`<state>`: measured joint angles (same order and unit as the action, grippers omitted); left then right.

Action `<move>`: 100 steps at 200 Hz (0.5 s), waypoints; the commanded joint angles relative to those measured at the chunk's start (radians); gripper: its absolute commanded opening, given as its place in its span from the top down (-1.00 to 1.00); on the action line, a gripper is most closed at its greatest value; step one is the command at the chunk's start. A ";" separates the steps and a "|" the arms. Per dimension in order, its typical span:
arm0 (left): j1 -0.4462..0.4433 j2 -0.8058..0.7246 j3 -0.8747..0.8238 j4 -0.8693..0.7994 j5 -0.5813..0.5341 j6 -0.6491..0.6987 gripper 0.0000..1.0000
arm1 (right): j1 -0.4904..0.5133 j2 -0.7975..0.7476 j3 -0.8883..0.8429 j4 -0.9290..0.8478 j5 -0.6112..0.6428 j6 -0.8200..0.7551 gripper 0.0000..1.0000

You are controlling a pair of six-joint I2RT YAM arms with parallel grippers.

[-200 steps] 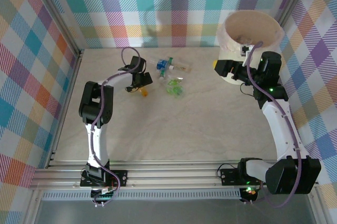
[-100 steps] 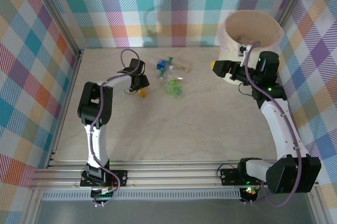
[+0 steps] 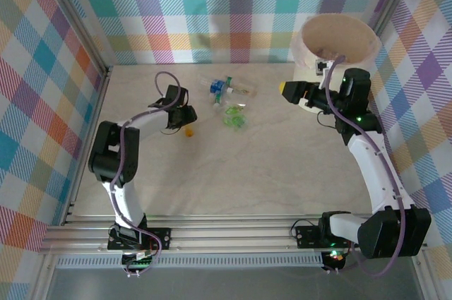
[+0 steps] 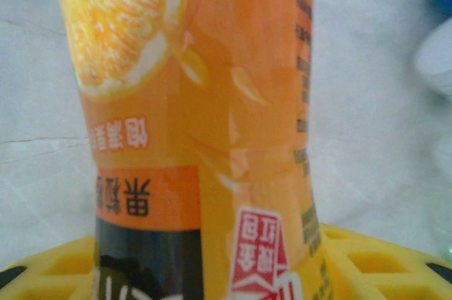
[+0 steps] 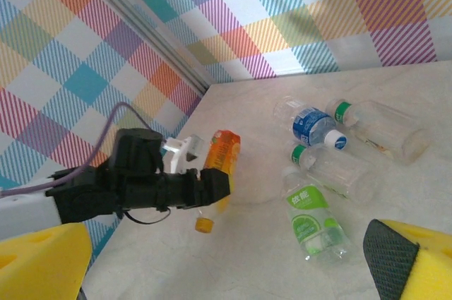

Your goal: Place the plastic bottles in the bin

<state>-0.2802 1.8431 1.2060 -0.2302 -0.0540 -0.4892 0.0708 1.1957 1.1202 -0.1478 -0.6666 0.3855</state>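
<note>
The left pincer [image 5: 212, 188] is closed across the middle of the orange bottle [image 5: 224, 148], cap end hanging toward the desk [image 3: 282, 166]; this mid-body grip should limit pivoting on the carry toward the bin [image 3: 305, 51] at the far right corner. The right pincer [image 3: 288, 90] hovers just beside the bin wall, jaws wide and empty, apparently waiting on that route to take the bottle. Four clear bottles [image 5: 339, 171] lie clustered on the desk between the arms.
</note>
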 commanded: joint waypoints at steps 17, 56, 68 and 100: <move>-0.055 -0.202 -0.037 0.076 0.028 0.018 0.14 | 0.022 0.025 0.041 0.049 -0.010 0.007 -0.99; -0.153 -0.327 -0.034 0.104 0.044 0.070 0.17 | 0.043 0.068 0.068 0.045 -0.032 0.028 -0.99; -0.183 -0.350 -0.024 0.113 0.055 0.089 0.17 | 0.048 0.077 0.075 0.045 -0.034 0.034 -0.99; -0.232 -0.395 -0.027 0.208 0.215 0.099 0.17 | 0.057 0.091 0.090 0.047 -0.047 0.055 -0.99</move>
<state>-0.4877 1.4940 1.1786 -0.1211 0.0292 -0.4221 0.1188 1.2781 1.1694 -0.1314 -0.6765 0.4129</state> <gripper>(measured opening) 0.541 0.996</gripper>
